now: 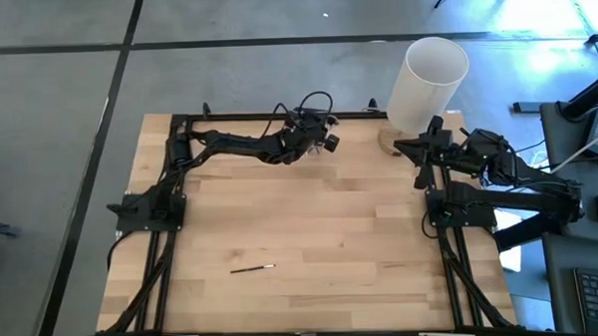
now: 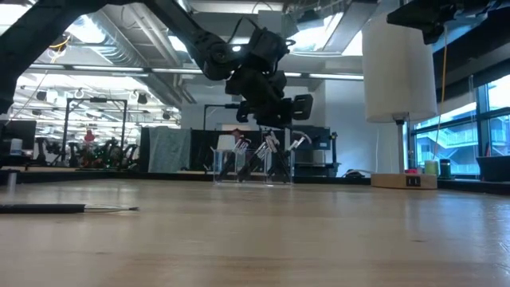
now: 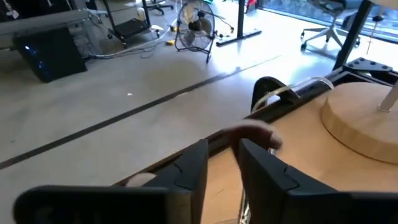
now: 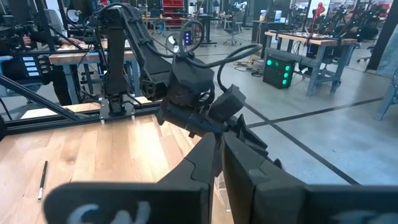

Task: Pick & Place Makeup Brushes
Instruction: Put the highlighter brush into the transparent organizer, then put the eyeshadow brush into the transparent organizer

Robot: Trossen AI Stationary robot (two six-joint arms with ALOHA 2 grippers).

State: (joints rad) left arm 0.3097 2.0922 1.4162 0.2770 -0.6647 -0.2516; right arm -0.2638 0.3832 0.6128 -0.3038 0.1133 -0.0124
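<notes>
One thin dark makeup brush (image 1: 251, 268) with a pale ferrule lies flat on the table near its front, also seen in the low view (image 2: 64, 209) and the right wrist view (image 4: 42, 180). Several more brushes stand leaning in a clear holder (image 2: 253, 163) at the table's far middle. My left gripper (image 1: 318, 139) hangs just above that holder (image 2: 271, 119), its fingers a little apart (image 3: 224, 168). My right gripper (image 1: 421, 149) waits at the far right, shut (image 4: 219, 163) and empty. My left gripper points nearly sideways over the holder. A silvery sliver (image 3: 245, 210) shows low in the gap beside one finger (image 3: 264, 171). I cannot tell whether the fingers touch it.
A tall white cylinder (image 1: 428, 82) stands on a round wooden base (image 3: 367, 121) at the far right corner, close to both grippers. A black frame (image 1: 247, 117) runs along the table's far edge and sides. Bare wood (image 1: 321, 227) lies between the arms.
</notes>
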